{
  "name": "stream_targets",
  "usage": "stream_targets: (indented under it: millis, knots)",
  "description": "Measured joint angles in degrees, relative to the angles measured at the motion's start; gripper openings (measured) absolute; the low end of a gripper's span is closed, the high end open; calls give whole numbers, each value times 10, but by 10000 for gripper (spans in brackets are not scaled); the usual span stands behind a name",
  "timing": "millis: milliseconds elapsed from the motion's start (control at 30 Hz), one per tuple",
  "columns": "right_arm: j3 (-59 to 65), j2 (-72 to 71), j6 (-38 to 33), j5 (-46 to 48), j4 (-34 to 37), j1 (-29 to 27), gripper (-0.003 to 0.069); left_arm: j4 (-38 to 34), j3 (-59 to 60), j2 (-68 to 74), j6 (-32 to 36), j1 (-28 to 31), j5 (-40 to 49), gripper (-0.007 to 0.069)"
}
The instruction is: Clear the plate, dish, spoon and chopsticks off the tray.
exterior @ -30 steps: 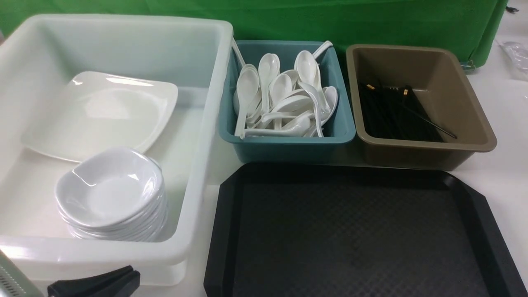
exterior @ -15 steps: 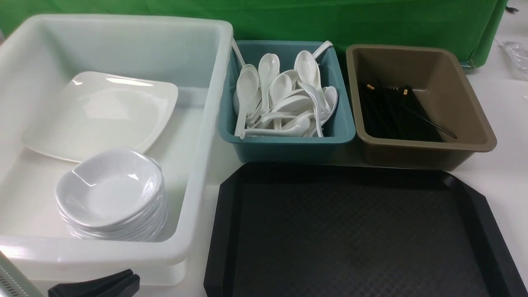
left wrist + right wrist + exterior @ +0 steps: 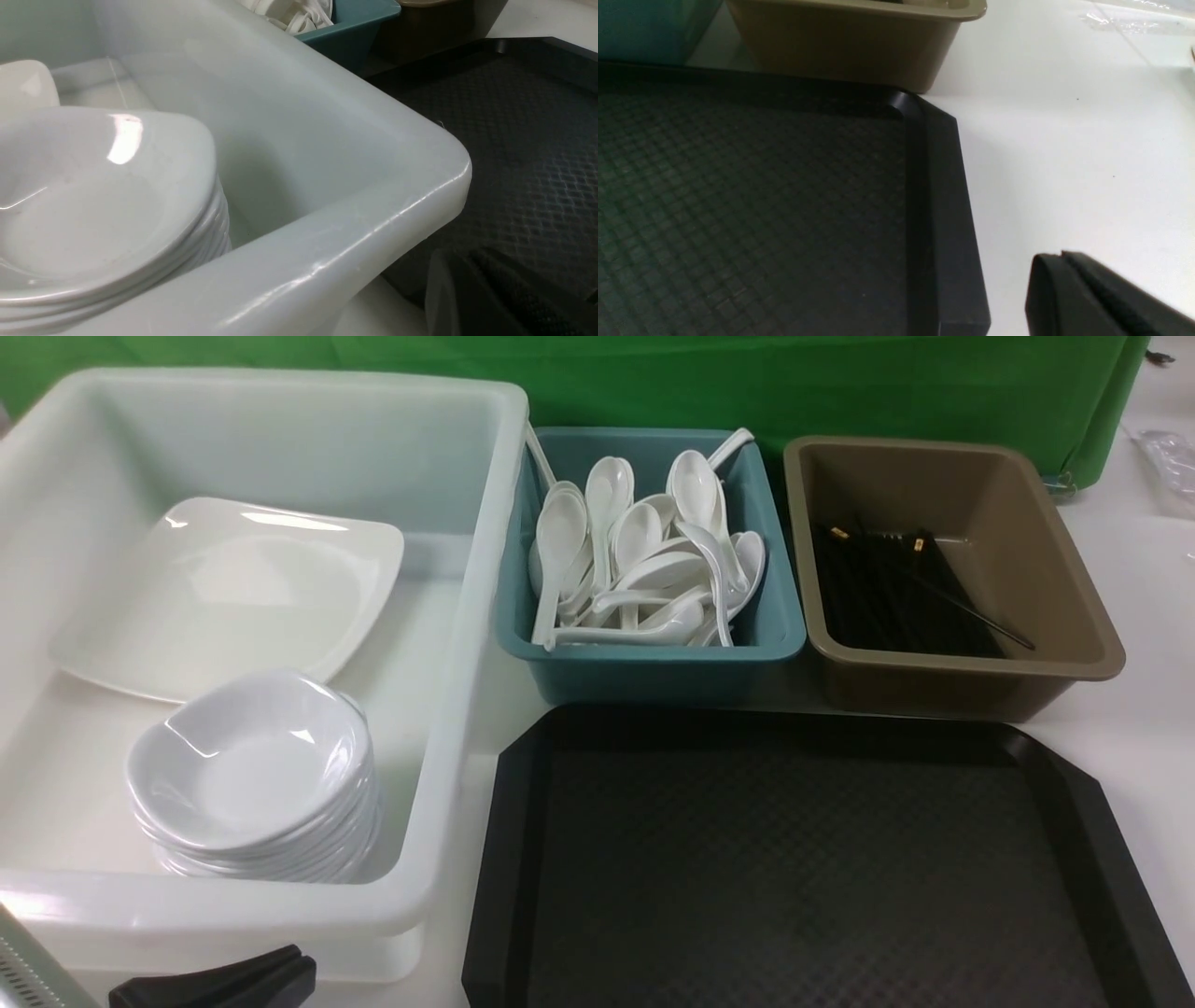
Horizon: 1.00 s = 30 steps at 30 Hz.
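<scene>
Both sets of jaws are clenched on nothing, operator; your left gripper (image 3: 280, 963) sits low at the near left, just in front of the white tub (image 3: 467, 616), its black fingers pressed together; your right gripper (image 3: 1062, 261) shows only in its wrist view, pads flush against each other, hanging over the white table (image 3: 1064, 140) just beside the right rim of the tray (image 3: 504, 859). You can see the tray's black textured floor bare from edge to edge; nothing rests on it. Look into the white tub: the plate (image 3: 224, 593) lies tilted toward the far left, and a stack of small white dishes (image 3: 252, 775) stands nearer you, well inside the tub wall; your left wrist view catches that stack (image 3: 103, 196) up close, with the tub's rounded corner (image 3: 420, 186) beyond it. Behind the tray, the teal bin (image 3: 653, 658) is heaped with white soup spoons (image 3: 644, 560); you cannot tell which one is the task's spoon. Right of it, the brown bin (image 3: 1055, 579) holds the black chopsticks (image 3: 887, 588), gold bands toward the far end; a green cloth (image 3: 747, 383) backs the scene.
</scene>
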Motion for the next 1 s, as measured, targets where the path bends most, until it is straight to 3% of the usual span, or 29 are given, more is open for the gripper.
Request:
stream_targets:
  millis: [733, 833, 1000]
  knots:
    - [0, 0, 2, 0, 0, 0, 82, 1, 0, -11, 2, 2, -1, 13]
    - [0, 0, 2, 0, 0, 0, 87, 2, 0, -42, 2, 33, -15, 13]
    - [0, 0, 2, 0, 0, 0, 90, -2, 11, -130, -7, 170, -28, 13]
